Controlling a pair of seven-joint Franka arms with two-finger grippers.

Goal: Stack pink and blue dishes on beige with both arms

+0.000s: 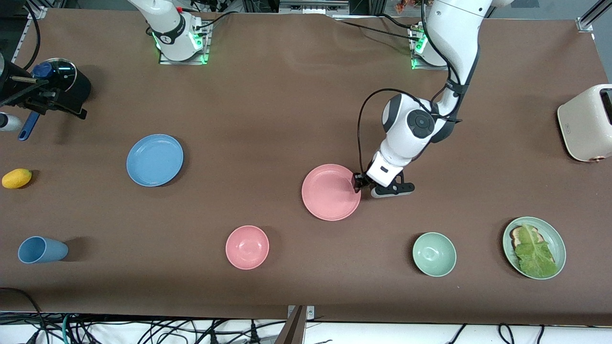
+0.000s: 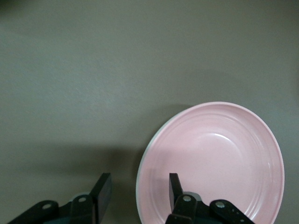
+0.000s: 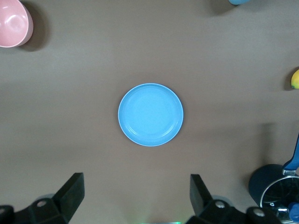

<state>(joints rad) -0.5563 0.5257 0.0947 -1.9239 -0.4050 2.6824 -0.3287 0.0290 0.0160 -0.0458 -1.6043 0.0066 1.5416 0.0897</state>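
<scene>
Nearest the front camera, a row of dishes runs along the table [image 1: 296, 95]: a blue cup [image 1: 42, 250] lying on its side toward the right arm's end, a pink bowl [image 1: 247, 247], a green bowl [image 1: 434, 254], and a green plate [image 1: 554, 234] with lettuce and toast toward the left arm's end.

Farther from the camera sits the pink plate [image 1: 330, 192], flat on the table near the middle. The left gripper [image 1: 357, 184] is above the plate's edge on the side toward the left arm's end. In the left wrist view its fingers [image 2: 174, 189] are partly spread and straddle the rim of the pink plate [image 2: 215, 158]: one finger over the plate's inner surface, the other outside it over the table. Neither finger touches the rim. A pale edge shows along the plate's rim there; what it belongs to is hard to make out, and no beige plate is plainly visible in any view.

The blue plate [image 1: 155, 160] lies flat toward the right arm's end, slightly farther from the camera than the pink one and well apart from it. A yellow fruit [image 1: 16, 178] lies near the table's edge at that end.

The right gripper [image 3: 135, 196] shows at the edge of the front view and in its wrist view, waiting high over the blue plate [image 3: 150, 114] with fingers spread wide and holding nothing.

Farthest are a dark pot [image 1: 64, 81] at the right arm's end and a cream toaster [image 1: 585, 124], cut off by the frame, at the left arm's end.
</scene>
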